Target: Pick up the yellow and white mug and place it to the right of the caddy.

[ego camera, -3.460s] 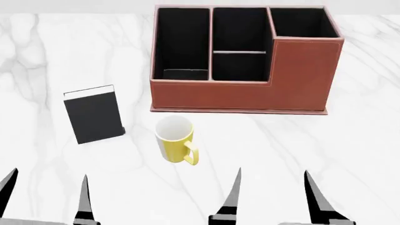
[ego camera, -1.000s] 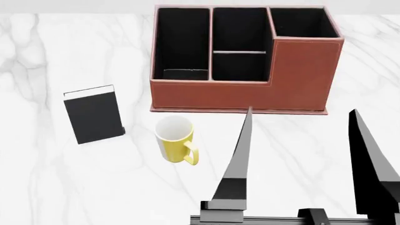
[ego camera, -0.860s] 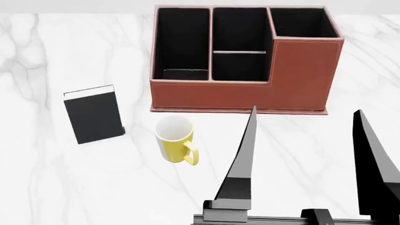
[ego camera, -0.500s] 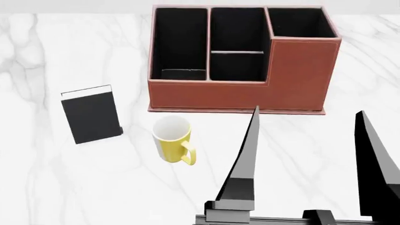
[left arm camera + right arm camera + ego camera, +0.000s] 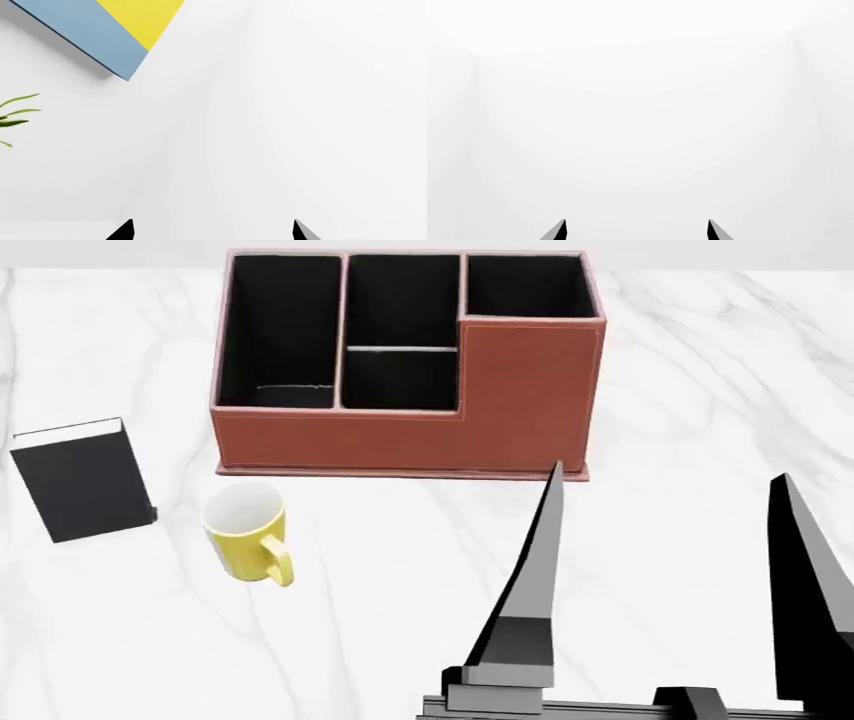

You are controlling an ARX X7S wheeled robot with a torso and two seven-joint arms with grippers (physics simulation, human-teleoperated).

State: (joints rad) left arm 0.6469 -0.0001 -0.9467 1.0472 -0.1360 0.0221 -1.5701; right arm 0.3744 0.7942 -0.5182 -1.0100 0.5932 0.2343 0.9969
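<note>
White marble bench: the view has swung right, so the yellow and white mug now sits toward the left edge, before the caddy — ungrasped. Right tool raised, spread wide, empty; left tool's tips apart, empty.

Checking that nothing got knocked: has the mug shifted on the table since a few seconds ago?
No. The mug still sits just in front of the caddy's left corner, right of the black book; the camera view moved.

Glossy ceramic-looking yellow and white mug, smooth reddish-brown caddy, polished marble-patterned table
</note>
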